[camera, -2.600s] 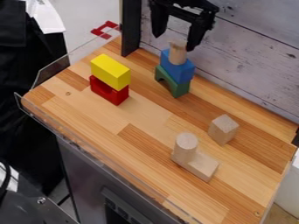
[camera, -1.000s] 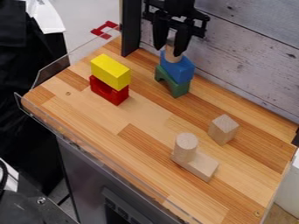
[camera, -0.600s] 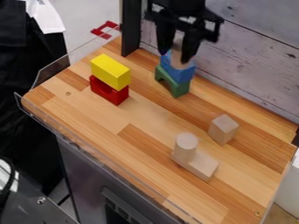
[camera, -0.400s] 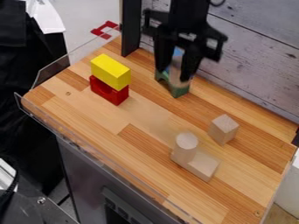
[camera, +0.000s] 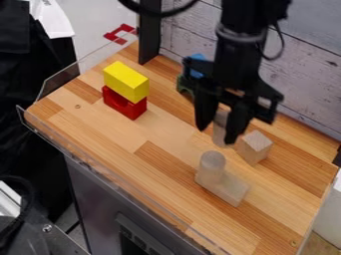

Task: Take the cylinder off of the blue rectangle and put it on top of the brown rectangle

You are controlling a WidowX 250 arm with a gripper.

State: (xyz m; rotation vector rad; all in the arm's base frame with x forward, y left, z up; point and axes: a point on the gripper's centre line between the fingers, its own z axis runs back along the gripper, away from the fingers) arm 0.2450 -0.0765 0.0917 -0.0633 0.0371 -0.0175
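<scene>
Over the middle right of the table hangs the black gripper (camera: 218, 133), shut on a pale wooden cylinder (camera: 220, 127). The held cylinder is just above and behind a second, upright wooden cylinder (camera: 212, 167), which stands at one end of a light brown rectangle (camera: 231, 189) lying on the table. Behind the gripper, the blue rectangle (camera: 197, 59) is partly hidden, resting on a green arch block (camera: 184, 88).
A pale wooden block (camera: 255, 145) stands just right of the gripper. At the left, a yellow block (camera: 126, 79) sits on a red block (camera: 122, 104). A whitewashed plank wall (camera: 309, 74) runs behind the wooden table (camera: 100, 137), with a clear low guard along its left edge.
The gripper closed around the cylinder, lifted it off the blue rectangle, and carried it toward the camera and right, nearer the brown rectangle. The blocks on the table kept their places.
</scene>
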